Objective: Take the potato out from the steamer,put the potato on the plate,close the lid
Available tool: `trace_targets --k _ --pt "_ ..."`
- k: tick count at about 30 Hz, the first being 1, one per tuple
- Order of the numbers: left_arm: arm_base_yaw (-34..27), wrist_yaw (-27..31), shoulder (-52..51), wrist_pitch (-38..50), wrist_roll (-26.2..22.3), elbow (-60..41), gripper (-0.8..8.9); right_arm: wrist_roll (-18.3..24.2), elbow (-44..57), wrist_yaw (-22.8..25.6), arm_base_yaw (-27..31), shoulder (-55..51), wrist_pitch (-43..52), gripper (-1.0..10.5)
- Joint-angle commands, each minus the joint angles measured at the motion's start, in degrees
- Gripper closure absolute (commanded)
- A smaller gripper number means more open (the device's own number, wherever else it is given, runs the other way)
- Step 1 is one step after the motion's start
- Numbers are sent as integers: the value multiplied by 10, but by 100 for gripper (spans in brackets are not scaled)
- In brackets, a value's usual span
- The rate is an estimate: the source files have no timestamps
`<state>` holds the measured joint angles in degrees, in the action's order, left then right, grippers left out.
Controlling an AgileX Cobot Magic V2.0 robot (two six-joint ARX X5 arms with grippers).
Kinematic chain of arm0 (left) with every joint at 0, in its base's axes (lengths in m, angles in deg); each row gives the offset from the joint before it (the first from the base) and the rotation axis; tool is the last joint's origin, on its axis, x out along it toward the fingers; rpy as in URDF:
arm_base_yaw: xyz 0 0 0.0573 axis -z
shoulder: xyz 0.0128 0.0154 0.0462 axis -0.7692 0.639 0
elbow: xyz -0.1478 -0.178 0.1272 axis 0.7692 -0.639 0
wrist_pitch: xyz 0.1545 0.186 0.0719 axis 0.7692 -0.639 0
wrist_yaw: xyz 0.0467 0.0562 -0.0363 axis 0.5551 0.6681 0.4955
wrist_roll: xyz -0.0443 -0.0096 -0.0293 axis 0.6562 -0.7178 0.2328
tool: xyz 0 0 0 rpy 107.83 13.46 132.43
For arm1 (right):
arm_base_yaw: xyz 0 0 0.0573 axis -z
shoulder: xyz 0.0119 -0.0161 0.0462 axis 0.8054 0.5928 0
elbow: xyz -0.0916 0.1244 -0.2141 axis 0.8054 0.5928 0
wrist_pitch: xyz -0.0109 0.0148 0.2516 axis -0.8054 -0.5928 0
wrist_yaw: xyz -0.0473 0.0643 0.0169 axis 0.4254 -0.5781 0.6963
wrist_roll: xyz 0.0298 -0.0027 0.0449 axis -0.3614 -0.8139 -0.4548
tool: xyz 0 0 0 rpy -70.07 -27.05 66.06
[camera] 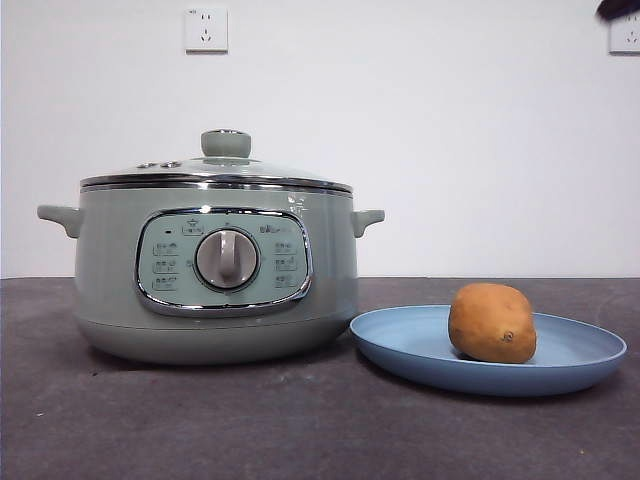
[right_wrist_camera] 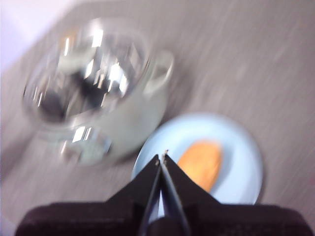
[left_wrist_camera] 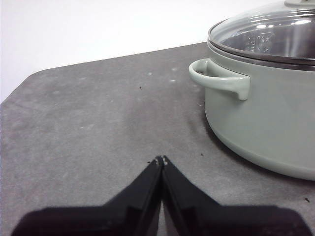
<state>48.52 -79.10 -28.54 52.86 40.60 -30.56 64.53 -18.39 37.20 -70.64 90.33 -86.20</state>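
Observation:
The sage-green steamer [camera: 215, 270] stands at the left with its glass lid [camera: 222, 170] seated on the chrome rim. To its right lies the brown potato [camera: 491, 322] on the light blue plate [camera: 580, 352]. My left gripper [left_wrist_camera: 161, 160] is shut and empty, low over the table beside the steamer [left_wrist_camera: 266, 123] and its handle. My right gripper [right_wrist_camera: 162, 156] is shut and empty, high above the plate [right_wrist_camera: 241, 162], the potato [right_wrist_camera: 202, 162] and the steamer [right_wrist_camera: 98, 93]; that view is blurred. A black tip of an arm [camera: 620, 8] shows at the top right corner.
The dark grey table [camera: 300, 430] runs across the front. A white wall with two sockets [camera: 206, 29] stands behind. The table's rounded far corner [left_wrist_camera: 29, 81] lies beyond my left gripper.

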Motion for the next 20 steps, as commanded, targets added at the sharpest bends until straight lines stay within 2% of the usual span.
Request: trace_targets --k 1,5,11,15,20 --pt "-2 1 -2 -1 3 -8 817 11 51 2 45 -46 55 946" --pt "-2 1 -2 -1 3 -8 817 14 145 1 105 -120 163 946" --pt "-2 1 -2 -1 3 -8 817 14 284 3 146 -221 277 946" --pt "-2 1 -2 -1 3 -8 817 17 355 3 152 -278 312 946" --pt "-2 1 -2 -1 3 -8 817 20 407 3 152 -323 311 946"
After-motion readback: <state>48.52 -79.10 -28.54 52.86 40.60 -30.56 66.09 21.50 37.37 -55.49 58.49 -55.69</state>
